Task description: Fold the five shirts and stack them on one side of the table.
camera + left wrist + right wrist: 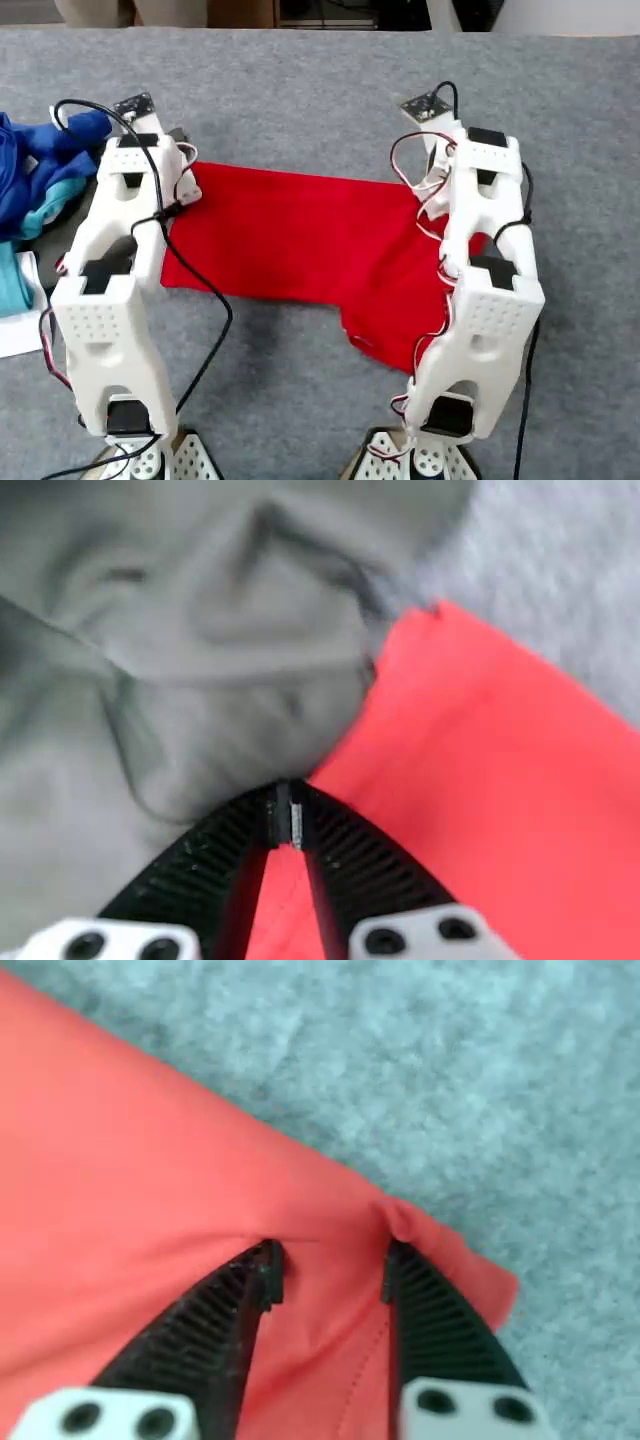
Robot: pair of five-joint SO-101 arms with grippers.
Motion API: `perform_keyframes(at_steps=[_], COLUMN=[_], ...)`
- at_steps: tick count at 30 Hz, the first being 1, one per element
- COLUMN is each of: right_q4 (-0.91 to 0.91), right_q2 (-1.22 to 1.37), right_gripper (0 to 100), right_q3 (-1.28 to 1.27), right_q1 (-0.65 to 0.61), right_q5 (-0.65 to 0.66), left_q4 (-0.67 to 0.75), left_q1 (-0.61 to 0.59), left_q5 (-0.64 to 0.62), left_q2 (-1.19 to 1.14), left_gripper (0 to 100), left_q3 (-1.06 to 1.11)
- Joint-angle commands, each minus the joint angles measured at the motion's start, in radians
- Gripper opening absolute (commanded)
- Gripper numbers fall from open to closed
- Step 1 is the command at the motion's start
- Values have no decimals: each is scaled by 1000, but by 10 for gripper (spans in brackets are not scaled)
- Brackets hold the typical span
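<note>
Two white arms fill the foreground of the high view, the left arm (110,300) and right arm (480,300) both stretched out over a grey table (300,100). Between them a red shirt (290,235) lies spread flat, roughly oblong, with one flap hanging toward the near edge by the right arm. At the left edge sits a blue pile (40,170) of crumpled blue and teal clothes.

From the left wrist, the left gripper (285,820) has its black ribbed fingers pressed together, pinching the shirt's edge where it meets a rumpled grey cloth (180,660).

From the right wrist, the right gripper (328,1270) has its fingers spread apart, tips down on the shirt close to a corner, with a small ridge of red fabric puckered beside one tip and bare table beyond
</note>
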State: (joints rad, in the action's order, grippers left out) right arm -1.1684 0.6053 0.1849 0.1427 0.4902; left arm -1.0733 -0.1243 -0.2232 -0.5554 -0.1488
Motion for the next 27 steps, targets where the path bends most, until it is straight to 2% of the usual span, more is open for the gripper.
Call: perform_keyframes(at_steps=[1, 4, 11, 19, 27], right_q4=[20, 28, 55, 61, 63], right_q2=[2, -1, -1, 2, 2], right_gripper=[77, 2, 16, 16, 16], right_q3=[53, 53, 82, 176, 231], right_q1=[38, 36, 35, 31, 28], right_q5=[-8, -8, -8, -9, -8], left_q4=[-6, -6, -6, -3, 3], left_q1=[-26, -26, -26, -26, -23], left_q5=[-18, -18, -12, -18, -18], left_q2=[-31, -28, -27, -22, -31], left_gripper=[20, 20, 20, 20, 20], left_q3=[-92, -91, -106, -221, -222])
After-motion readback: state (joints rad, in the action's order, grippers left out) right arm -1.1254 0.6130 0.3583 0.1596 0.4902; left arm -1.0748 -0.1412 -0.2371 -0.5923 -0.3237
